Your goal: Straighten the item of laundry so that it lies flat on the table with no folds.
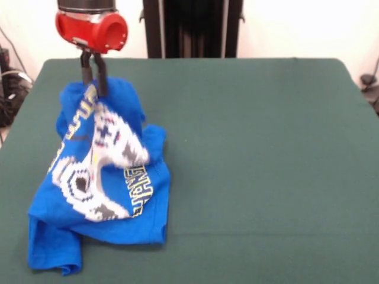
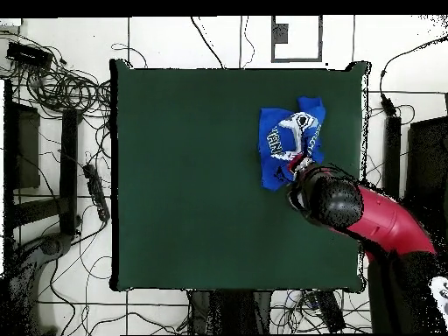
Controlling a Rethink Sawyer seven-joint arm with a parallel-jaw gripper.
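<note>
The bright blue T-shirt [image 1: 100, 177] with a white-grey controller print and yellow lettering is bunched and folded at the left of the dark green table [image 1: 254, 148]. My gripper [image 1: 95, 89] is shut on the shirt's far edge and holds that part lifted, so the cloth hangs down toward the near side. The near part of the shirt rests crumpled on the table. In the overhead view the shirt [image 2: 284, 140] lies near the table's upper right, and the black wrist covers the gripper [image 2: 302, 166].
The robot's black pedestal [image 1: 192, 26] stands behind the table's far edge. Cables [image 2: 61, 83] and dark equipment lie on the floor around the table [image 2: 201, 175]. The shirt sits close to the table's left edge in the front view.
</note>
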